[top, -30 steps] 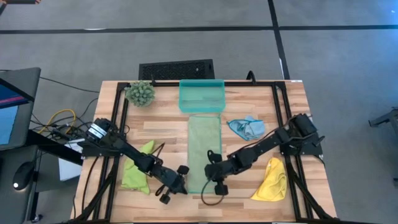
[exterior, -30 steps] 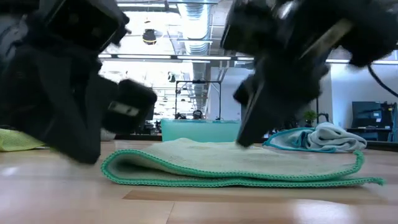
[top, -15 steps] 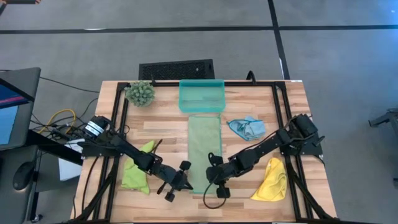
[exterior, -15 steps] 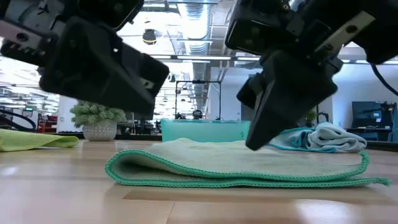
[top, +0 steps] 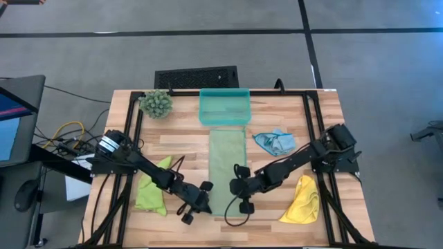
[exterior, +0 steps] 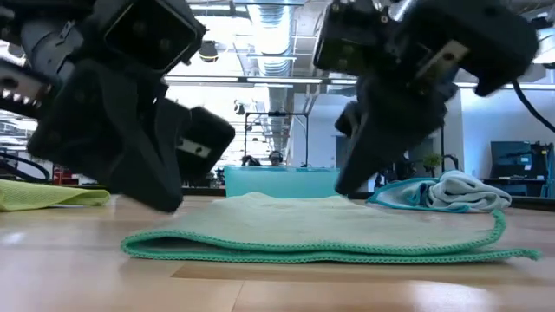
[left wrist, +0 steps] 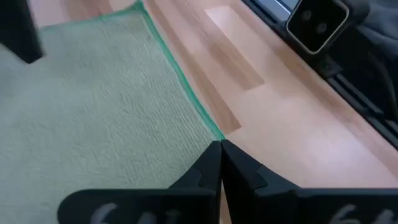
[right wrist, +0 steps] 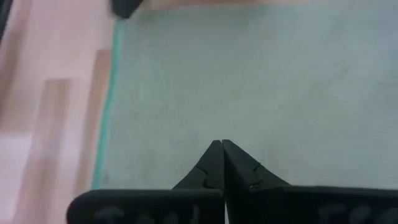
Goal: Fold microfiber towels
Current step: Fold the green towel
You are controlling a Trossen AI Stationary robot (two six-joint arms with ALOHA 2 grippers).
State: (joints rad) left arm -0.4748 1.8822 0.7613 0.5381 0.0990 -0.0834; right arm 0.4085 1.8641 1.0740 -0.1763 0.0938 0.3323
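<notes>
The pale sage green towel (top: 227, 168) is lying flat down the middle of the table (top: 187, 142), folded into a long strip with its teal stitched edge showing, far end just below the teal tray (top: 224, 106). As far as the overhead shot shows, the tray only has a bit of light reflection on its bottom, can't make out anything sitting inside. The left gripper (top: 201, 194) is low at the near left edge of that strip, and in its wrist view the fingertips (left wrist: 219, 163) are pressed tight together right at the towel's green hem; hard to say whether any fabric is actually caught between them. The right gripper (top: 237, 184) is over the near right part of the same strip, fingertips (right wrist: 219, 163) also squeezed together against the cloth, and again I can't tell if it's pinching anything. From table level the strip lies in two layers with the fold toward the left. The lime green towel (top: 152, 185) is bunched under the left arm, the light blue towel (top: 274, 142) is crumpled right of the strip, and the yellow towel (top: 302, 199) is heaped at the near right. The spiky plant ball (top: 156, 104) sits at the far left corner.
</notes>
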